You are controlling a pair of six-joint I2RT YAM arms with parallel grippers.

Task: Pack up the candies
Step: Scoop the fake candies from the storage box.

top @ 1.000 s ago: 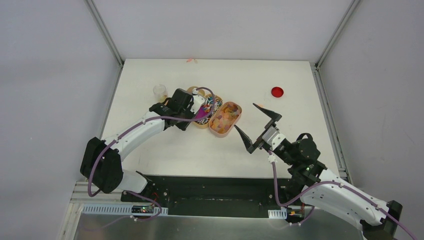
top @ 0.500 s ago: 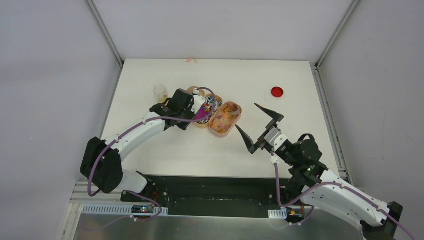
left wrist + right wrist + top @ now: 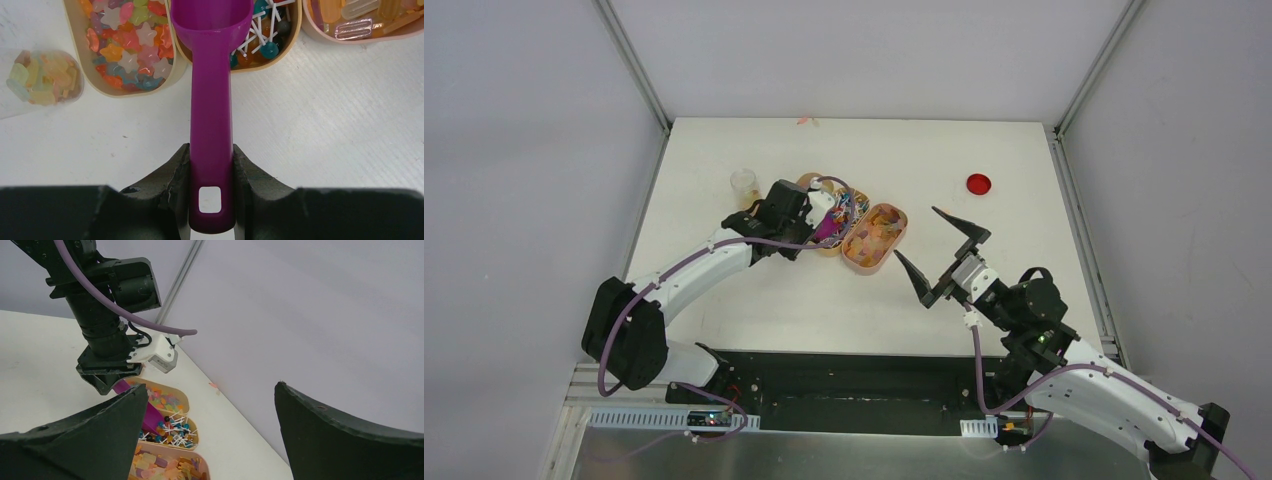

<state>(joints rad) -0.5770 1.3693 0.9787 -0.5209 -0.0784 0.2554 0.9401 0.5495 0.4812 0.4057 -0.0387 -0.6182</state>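
Note:
The candies lie in three beige trays side by side: bright star pieces [image 3: 125,45], small lollipops on white sticks [image 3: 265,47] and orange-yellow gummies [image 3: 350,15]. My left gripper [image 3: 211,150] is shut on the handle of a magenta scoop [image 3: 211,90]. The scoop's bowl reaches over the near rim of the lollipop tray [image 3: 295,30]. From above, the left gripper [image 3: 809,215] hangs at the trays' left side. The right gripper [image 3: 914,231] stands wide open and empty, right of the gummy tray [image 3: 876,238], raised off the table.
A clear cup [image 3: 42,75] of pale yellow gummies stands left of the star tray, also seen from above as the cup [image 3: 744,182]. A flat red disc [image 3: 978,183] lies at the back right. A small pink scrap [image 3: 805,121] sits at the far edge.
The left gripper and scoop have barely moved. The right arm has stayed practically still and stays open.

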